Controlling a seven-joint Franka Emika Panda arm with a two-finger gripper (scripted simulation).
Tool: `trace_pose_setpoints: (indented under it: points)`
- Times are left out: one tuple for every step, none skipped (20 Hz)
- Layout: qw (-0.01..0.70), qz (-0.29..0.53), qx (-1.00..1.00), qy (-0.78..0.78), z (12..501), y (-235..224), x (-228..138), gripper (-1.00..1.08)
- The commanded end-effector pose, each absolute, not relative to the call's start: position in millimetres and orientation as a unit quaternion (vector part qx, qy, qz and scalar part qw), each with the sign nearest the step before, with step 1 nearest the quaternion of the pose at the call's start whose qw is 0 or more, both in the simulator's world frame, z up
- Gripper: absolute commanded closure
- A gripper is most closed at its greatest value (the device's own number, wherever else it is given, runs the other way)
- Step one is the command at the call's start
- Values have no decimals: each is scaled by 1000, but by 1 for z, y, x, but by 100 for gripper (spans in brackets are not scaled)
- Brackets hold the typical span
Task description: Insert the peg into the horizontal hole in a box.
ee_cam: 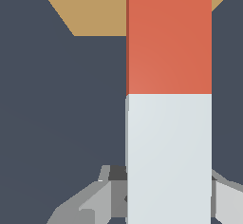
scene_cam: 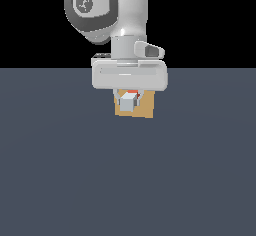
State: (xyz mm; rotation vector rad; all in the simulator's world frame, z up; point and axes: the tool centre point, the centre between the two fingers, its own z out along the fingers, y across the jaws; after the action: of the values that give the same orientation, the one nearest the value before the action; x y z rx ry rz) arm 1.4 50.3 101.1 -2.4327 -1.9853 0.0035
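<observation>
The peg (scene_cam: 128, 101) shows end-on in the exterior view, its white end facing the camera and a bit of red-orange behind it. My gripper (scene_cam: 129, 100) is shut on the peg's white part and holds it level above the floor. The tan box (scene_cam: 142, 107) stands right behind the peg; the peg and my hand cover its middle, so the hole is hidden. In the wrist view the peg (ee_cam: 169, 76) runs from its white half to its red-orange half, which overlaps the box (ee_cam: 90, 4). My fingers (ee_cam: 95, 199) flank the white end.
A flat dark grey-blue floor (scene_cam: 60, 170) spreads all around. The arm's white wrist and hand body (scene_cam: 129, 75) hang above the peg and box.
</observation>
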Motion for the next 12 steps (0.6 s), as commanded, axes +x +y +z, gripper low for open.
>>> trace_pose_setpoints:
  points:
    - [0, -1, -774, -633, 103, 50, 4, 108]
    - [0, -1, -774, -633, 103, 50, 4, 108]
    - [0, -1, -774, -633, 103, 50, 4, 108]
    - [0, -1, -774, -633, 103, 50, 4, 108]
    - [0, 0, -775, -633, 102, 50, 3, 108]
    - [0, 0, -775, -633, 102, 50, 3, 108]
    - [0, 0, -775, -633, 102, 51, 3, 108]
    - [0, 0, -775, -633, 102, 53, 4, 108]
    - [0, 0, -775, -633, 102, 56, 4, 108]
    - [0, 0, -775, -633, 102, 60, 5, 108]
    - [0, 0, -775, -633, 102, 64, 5, 108]
    - [0, 0, -775, -633, 102, 70, 6, 108]
